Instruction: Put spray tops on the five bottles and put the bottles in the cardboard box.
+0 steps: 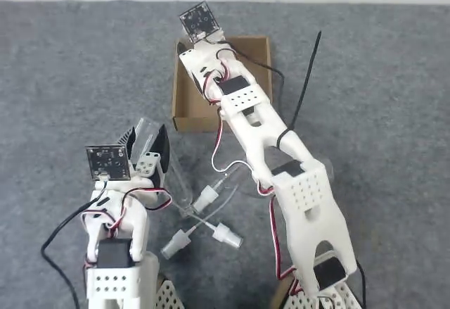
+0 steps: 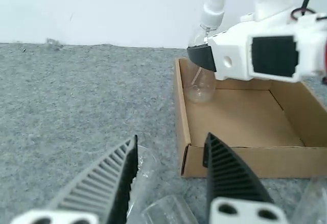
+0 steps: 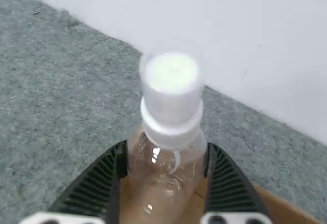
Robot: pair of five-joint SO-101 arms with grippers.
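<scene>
My right gripper (image 3: 166, 165) is shut on a clear bottle (image 3: 168, 132) that carries a white spray top (image 3: 171, 78). In the left wrist view that bottle (image 2: 200, 78) stands upright in the far left corner of the cardboard box (image 2: 181, 114), still held by the right gripper (image 2: 204, 55). My left gripper (image 2: 171, 183) is open low over the carpet in front of the box, with clear bottles (image 2: 163, 211) lying under and between its fingers. From above, the left gripper (image 1: 149, 143) sits front-left of the box (image 1: 184, 108).
Three loose spray tops (image 1: 205, 198), (image 1: 177, 242), (image 1: 228, 236) with thin tubes lie on the grey carpet between the two arms. More clear bottles (image 1: 177, 179) lie beside the left gripper. A black cable (image 1: 306, 87) runs right of the box.
</scene>
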